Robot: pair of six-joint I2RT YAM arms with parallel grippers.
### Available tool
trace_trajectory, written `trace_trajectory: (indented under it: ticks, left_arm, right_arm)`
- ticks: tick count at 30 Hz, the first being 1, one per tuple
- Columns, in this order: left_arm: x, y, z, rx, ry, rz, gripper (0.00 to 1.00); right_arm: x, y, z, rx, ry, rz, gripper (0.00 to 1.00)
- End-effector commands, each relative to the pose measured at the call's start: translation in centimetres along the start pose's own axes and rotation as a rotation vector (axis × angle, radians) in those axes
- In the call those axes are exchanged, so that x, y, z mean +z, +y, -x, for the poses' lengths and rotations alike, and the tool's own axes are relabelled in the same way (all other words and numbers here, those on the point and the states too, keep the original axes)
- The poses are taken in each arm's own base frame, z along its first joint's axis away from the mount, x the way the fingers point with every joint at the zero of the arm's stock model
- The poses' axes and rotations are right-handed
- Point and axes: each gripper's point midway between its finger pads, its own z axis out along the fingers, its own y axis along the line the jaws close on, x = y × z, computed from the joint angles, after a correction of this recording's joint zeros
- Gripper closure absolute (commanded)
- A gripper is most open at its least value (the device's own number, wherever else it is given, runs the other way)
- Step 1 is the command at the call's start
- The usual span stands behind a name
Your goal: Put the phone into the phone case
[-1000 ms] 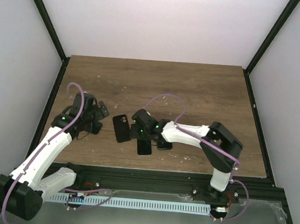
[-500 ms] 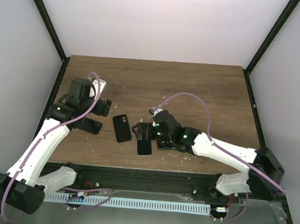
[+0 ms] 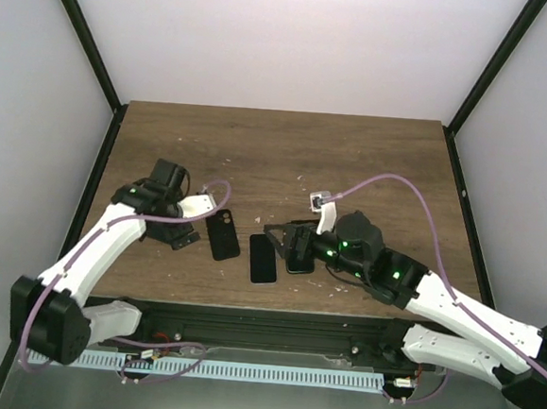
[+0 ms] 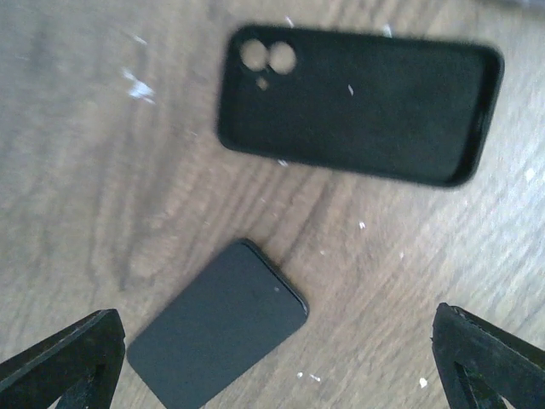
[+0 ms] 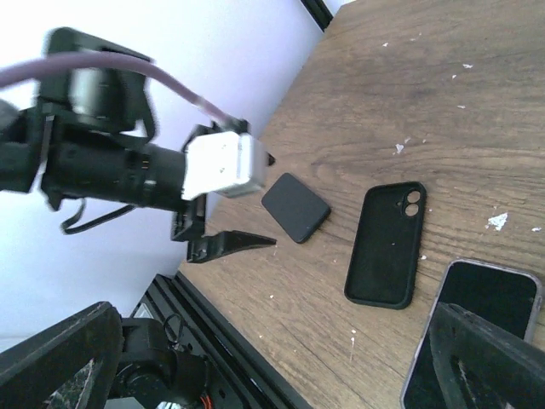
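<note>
The phone [image 3: 264, 258] lies flat on the table, dark screen up. In the right wrist view the phone [image 5: 477, 328] shows a thin pale rim. Whether that rim is the phone case I cannot tell, and no separate clear shell is in view. My right gripper [image 3: 280, 246] stands open just right of the phone, holding nothing, and its gripper [image 5: 272, 341] frames bare wood. My left gripper [image 3: 194, 222] is open at the left. In its own view the gripper [image 4: 277, 345] hovers over a small black slab [image 4: 217, 324].
A black cover with camera cutouts [image 3: 222, 234] lies between the two grippers, its hollow side up [image 4: 358, 106]. Another dark slab [image 3: 298, 257] lies partly under the right gripper. White specks dot the wood. The table's near edge [image 5: 230, 324] is close.
The right arm has drawn back to the right, away from the phone. The left arm has turned its gripper almost in place, and the gripper now hangs beside the black cover.
</note>
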Motion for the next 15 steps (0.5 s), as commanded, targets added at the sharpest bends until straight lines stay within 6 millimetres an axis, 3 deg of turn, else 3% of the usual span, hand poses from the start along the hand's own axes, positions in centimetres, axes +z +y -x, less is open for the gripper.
trace_trajectory:
  ticks: [1, 5, 9, 15]
  left_arm:
    - [1.2, -0.5, -1.7, 0.176, 0.135, -0.101, 0.00]
    - [2.2, 0.6, -2.4, 0.212, 0.208, -0.127, 0.00]
    - [4.4, 2.4, -4.8, 0.264, 0.293, -0.097, 0.00]
    - [6.5, 2.5, -7.1, 0.285, 0.361, -0.136, 0.01]
  right_arm:
    - [-1.7, -0.1, 0.6, -0.024, -0.026, -0.019, 0.00]
    - [-3.1, -0.4, 1.2, -0.028, -0.075, -0.022, 0.00]
    - [-4.2, -0.5, 1.4, -0.034, -0.101, -0.018, 0.00]
    - [-5.6, -0.4, 1.8, -0.042, -0.134, -0.006, 0.00]
